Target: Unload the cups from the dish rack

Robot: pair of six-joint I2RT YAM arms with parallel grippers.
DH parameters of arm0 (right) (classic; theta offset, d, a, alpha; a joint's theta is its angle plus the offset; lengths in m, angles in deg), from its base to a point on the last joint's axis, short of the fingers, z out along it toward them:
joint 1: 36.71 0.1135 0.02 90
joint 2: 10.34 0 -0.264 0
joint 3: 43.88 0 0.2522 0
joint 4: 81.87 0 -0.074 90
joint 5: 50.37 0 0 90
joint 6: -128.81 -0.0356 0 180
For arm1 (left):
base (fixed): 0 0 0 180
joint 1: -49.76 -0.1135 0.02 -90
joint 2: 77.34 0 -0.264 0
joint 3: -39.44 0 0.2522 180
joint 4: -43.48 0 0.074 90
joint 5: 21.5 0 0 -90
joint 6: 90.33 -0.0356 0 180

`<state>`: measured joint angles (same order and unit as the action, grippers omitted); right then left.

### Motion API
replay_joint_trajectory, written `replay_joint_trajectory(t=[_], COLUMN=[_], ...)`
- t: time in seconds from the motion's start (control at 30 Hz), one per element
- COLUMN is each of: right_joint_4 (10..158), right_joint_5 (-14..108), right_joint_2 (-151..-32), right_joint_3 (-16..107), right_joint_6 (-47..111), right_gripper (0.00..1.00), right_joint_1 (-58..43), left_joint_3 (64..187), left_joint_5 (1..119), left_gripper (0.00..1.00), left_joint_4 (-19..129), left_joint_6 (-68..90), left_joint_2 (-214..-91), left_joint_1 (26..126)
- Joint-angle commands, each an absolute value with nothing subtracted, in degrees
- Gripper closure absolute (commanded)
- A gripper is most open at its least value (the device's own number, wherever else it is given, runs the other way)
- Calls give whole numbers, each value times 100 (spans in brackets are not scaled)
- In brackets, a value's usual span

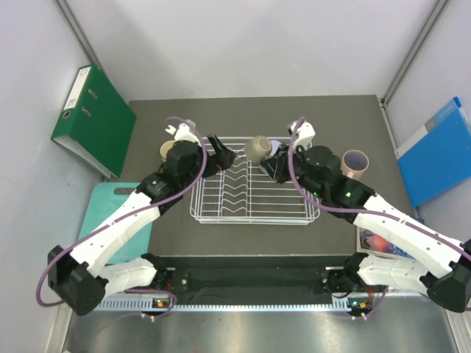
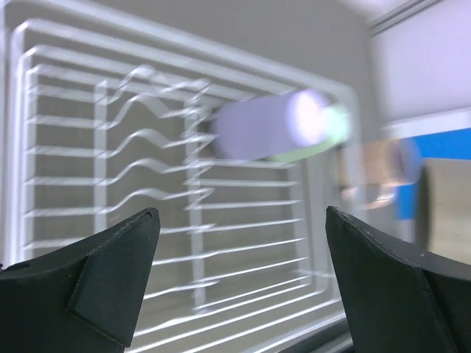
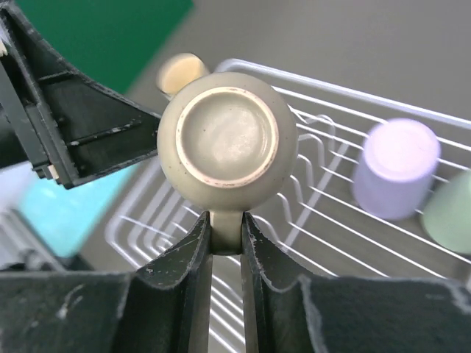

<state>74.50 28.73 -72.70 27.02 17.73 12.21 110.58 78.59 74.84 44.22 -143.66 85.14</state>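
**Entry: olive-tan mug, lifted out by its handle**

**Step in hand.** We read this as carrying one mug out of the rack. The right claw [image 3: 226, 234] is pressed together on the handle of the olive-tan mug [image 3: 228, 140]. The mug hangs on its side, base toward the wrist camera, above the far part of the dish rack [image 1: 250, 209]. The left claw [image 2: 241, 220] is spread wide and holds nothing, hovering over the rack's far-left part.

**How to do it well, in our judgement.**
- The grip is on the handle alone, so the mug may swing or twist; we would carry it slowly.
- We would keep it above the wire rim and away from the left claw, which is close by.
- We would lower it onto a bare patch of bench [image 1: 346, 118] and let go only once it rests there.

**Containers and contents.**
- Dish rack: a lavender tumbler [image 3: 397, 169], mouth down, with a mint-green cup [image 3: 450, 213] just beside it, both near the far edge. The zigzag slots hold nothing that we can see.
- Bench, right of the rack: a purplish cup [image 1: 355, 163], mouth up, nothing visible inside.
- Bench, off the rack's far-left corner: a cream mug [image 1: 168, 151], partly hidden.
- Pink cup: we cannot find it in any view.
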Motion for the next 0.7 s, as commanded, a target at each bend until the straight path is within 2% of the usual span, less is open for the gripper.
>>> replay_joint_trajectory(t=[0.0,0.13,0.2,0.33,0.4,0.5,0.67], right_joint_4=[8618,9954,10613,11914,12584,12691,12612], right_joint_5=[3925,5759,6036,7123,7372,7443,7584], right_joint_2=[-6914,-6694,-6641,-6860,-7088,-7168,-7230], right_joint_3=[2517,1911,1577,1198,1136,1206,1330], right_joint_6=[999,-306,-696,-1854,-2138,-2184,-2113], right_gripper=[100,100,100,100,100,100,100], right_joint_1=[873,-30,-243,-743,-797,-797,-789], left_joint_3=[10568,10129,9839,9829,9820,9750,9767], left_joint_5=[7176,5930,5734,5024,4488,4012,3853], left_gripper=[1,2,3,7,9,14,15], left_joint_4=[5191,3688,2759,1841,1367,417,449], left_joint_6=[5063,6141,6469,6997,7130,7918,7886], left_joint_2=[-13702,-13727,-13763,-14139,-14368,-14782,-14879], left_joint_1=[8308,7843,7780,7753,7745,7753,7850])
